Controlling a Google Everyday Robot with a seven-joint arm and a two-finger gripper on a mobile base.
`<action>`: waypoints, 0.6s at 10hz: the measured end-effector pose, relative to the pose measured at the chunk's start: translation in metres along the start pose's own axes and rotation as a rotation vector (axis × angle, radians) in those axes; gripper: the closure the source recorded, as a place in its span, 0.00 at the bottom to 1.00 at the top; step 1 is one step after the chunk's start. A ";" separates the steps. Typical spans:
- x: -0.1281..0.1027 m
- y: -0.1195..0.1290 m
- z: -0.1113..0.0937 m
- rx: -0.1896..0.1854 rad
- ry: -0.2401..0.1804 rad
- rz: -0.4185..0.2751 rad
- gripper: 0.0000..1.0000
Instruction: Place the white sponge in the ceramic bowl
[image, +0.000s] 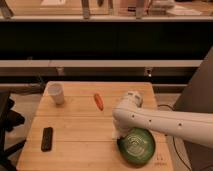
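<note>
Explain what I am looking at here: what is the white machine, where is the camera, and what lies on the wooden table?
The long white shape coming in from the right is a robot arm on a mobile base. There is one camera, looking down at the table from the front; where it is mounted cannot be told. The arm's tool is at the left rim of the dark green ceramic bowl, near the table's front right corner. It is shut, and something pale shows at its tip, probably the white sponge, though that is not clear. Also on the wooden table are a white cup at the back left, a small orange object in the middle, and a black remote at the front left.
</note>
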 end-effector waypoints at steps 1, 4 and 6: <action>0.004 0.002 -0.001 0.000 0.000 0.009 1.00; 0.006 0.003 -0.003 0.001 -0.009 0.021 1.00; 0.010 0.008 -0.004 0.000 -0.014 0.031 1.00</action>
